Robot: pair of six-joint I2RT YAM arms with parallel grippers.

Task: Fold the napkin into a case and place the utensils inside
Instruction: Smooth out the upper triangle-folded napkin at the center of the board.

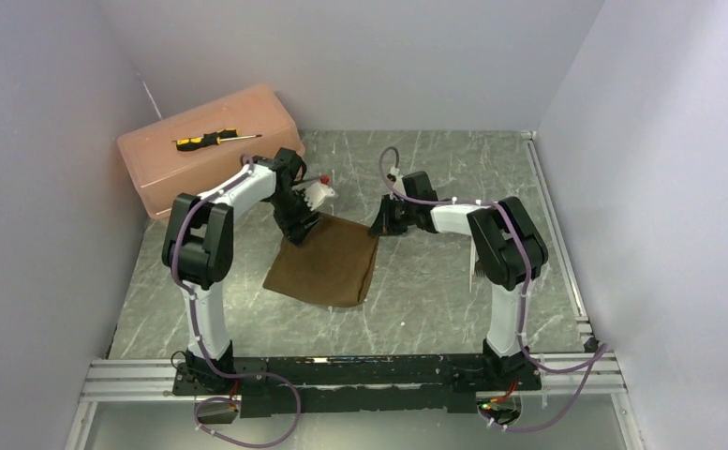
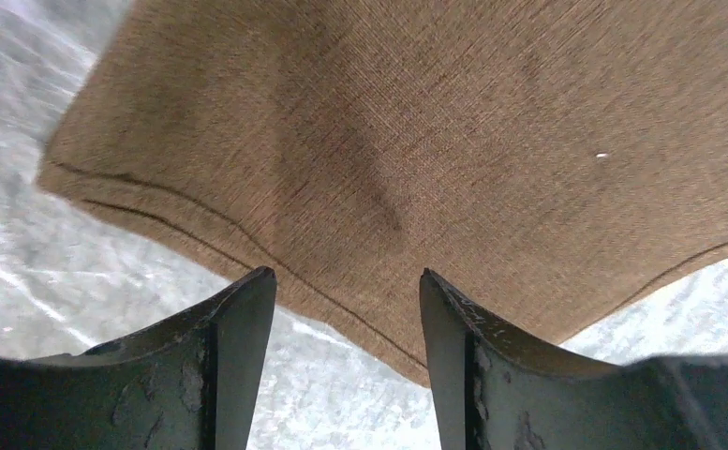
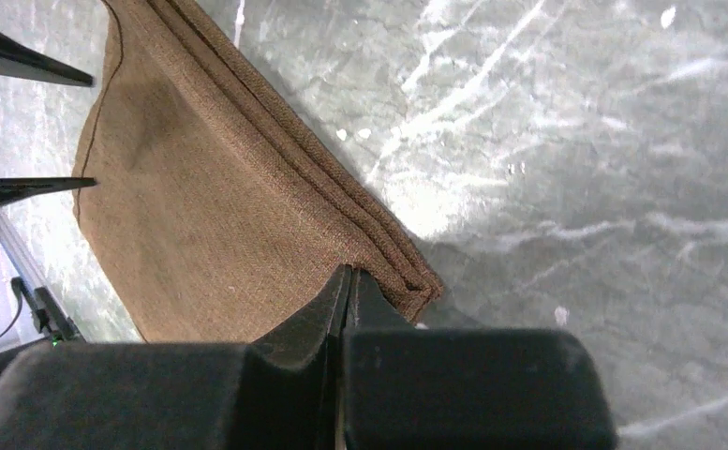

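Note:
The brown napkin (image 1: 327, 264) lies flat on the marbled table, doubled, with layered hems along its right edge (image 3: 275, 122). My left gripper (image 1: 300, 229) is at its far left corner; its jaws (image 2: 346, 277) stand open over the cloth's edge (image 2: 388, 141) with nothing between them. My right gripper (image 1: 379, 228) is at the far right corner; its jaws (image 3: 349, 272) are pressed together on the cloth just inside the corner. The left gripper's open fingertips (image 3: 22, 186) also show in the right wrist view. Utensils show at the right of the table, partly hidden behind the right arm.
A pink box (image 1: 168, 164) stands at the back left with a yellow-and-black screwdriver (image 1: 212, 141) on its lid. Grey walls close in the left, back and right. An aluminium rail (image 1: 360, 375) runs along the near edge.

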